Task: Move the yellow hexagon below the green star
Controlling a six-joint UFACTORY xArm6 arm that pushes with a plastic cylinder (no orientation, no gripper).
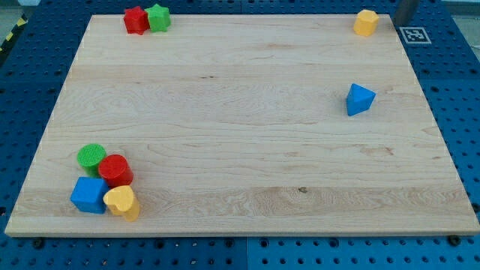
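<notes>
The yellow hexagon (366, 22) sits at the view's top right corner of the wooden board (240, 127). The green star (158, 16) sits at the top left, touching a red star (136, 19) on its left. My tip (405, 22) shows as a dark rod end at the top right edge, just off the board and a little to the right of the yellow hexagon, not touching it.
A blue triangular block (359, 99) lies at the right. At the bottom left, a green cylinder (91, 157), a red cylinder (115, 170), a blue cube (89, 194) and a yellow heart (122, 202) cluster together. A black-and-white marker (414, 34) lies beside the board's top right corner.
</notes>
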